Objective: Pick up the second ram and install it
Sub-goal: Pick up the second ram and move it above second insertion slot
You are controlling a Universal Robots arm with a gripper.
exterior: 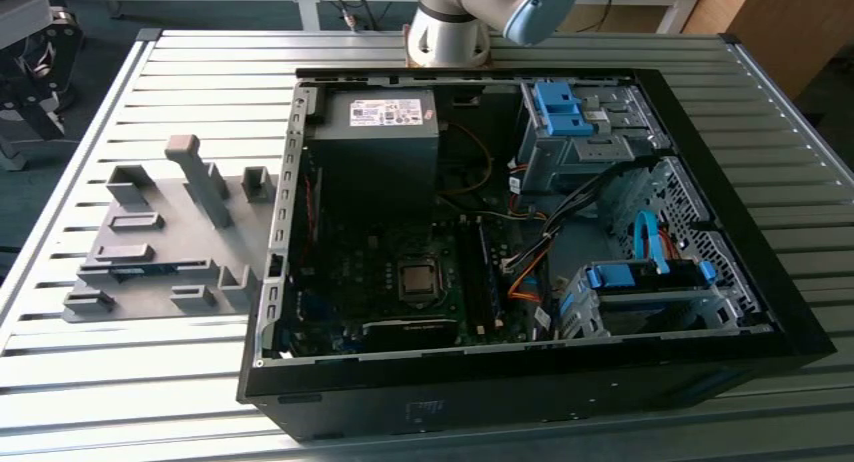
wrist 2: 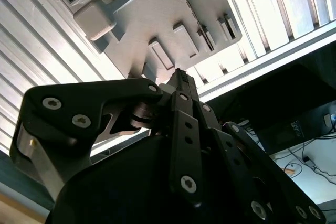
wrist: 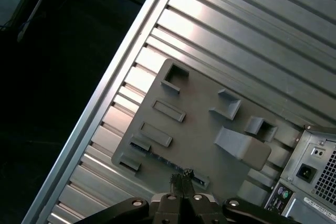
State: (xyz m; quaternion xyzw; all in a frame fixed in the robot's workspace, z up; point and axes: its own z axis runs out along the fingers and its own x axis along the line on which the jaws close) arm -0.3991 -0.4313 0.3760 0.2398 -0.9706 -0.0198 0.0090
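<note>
Right now your gripper (wrist: 181, 176) hangs well above the grey holder tray (exterior: 174, 252), which lies on the slatted table (exterior: 400, 42) just beside the open computer case (exterior: 534, 392). In both wrist views its fingers (wrist: 175, 183) are pressed together tip to tip with nothing between them, so you are carrying nothing and the pick has not begun. The second ram (exterior: 131, 270) is in the tray, standing on its long edge in a narrow slot in the half of the tray farther from the case. In the first wrist view it shows as a thin dark strip across the tray just beside the fingertips. Only its upper edge stands clear of the slot, so the lower edge and whatever contacts it carries are hidden from you. Treat it, I would judge, as a very light and stiff but brittle board: it should not sag, yet it will not forgive twisting or a hard squeeze across the chips. The flat faces look smooth, so a loose hold could let it slip or tilt. The safest hold is probably across the two flat faces near the middle of the exposed upper edge, square to the tray's slot, so the stick comes up straight without rocking. From the exterior view you cannot tell whether a free socket in the case is ready.
</note>
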